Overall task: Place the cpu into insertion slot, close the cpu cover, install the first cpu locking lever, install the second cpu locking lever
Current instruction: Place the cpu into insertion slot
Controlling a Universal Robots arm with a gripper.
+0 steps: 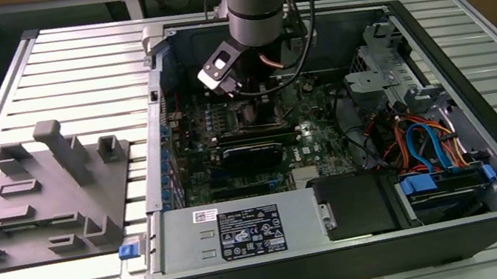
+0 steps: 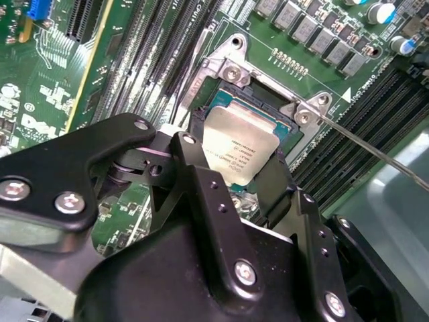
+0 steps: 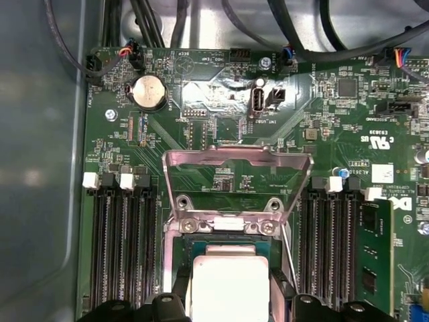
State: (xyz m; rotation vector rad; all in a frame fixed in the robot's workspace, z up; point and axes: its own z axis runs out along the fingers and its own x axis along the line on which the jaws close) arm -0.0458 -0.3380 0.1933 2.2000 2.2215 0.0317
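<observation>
My gripper [image 2: 236, 161] is shut on the cpu [image 2: 241, 142], a flat silver-grey square chip, with one black finger [image 2: 193, 137] on each of two opposite edges. The cpu hangs directly over the insertion slot [image 2: 268, 111], a dark square socket with a silvery rim on the green motherboard [image 2: 120, 74]. In the first wrist view the cpu [image 3: 228, 278] sits between the fingers of the gripper [image 3: 231, 298], and the cpu cover [image 3: 238, 159] stands raised open behind the insertion slot [image 3: 224, 236]. A thin wire locking lever [image 2: 375, 151] sticks out from one socket corner. In the exterior view the gripper [image 1: 257, 97] reaches down into the computer case.
Rows of black memory slots [image 3: 120, 248] flank the socket on both sides. The open case [image 1: 483, 110] walls surround the board, with cables [image 1: 419, 142] and a drive cage on the exterior view's right. A grey fixture plate [image 1: 49, 205] lies on the slatted table at the exterior view's left.
</observation>
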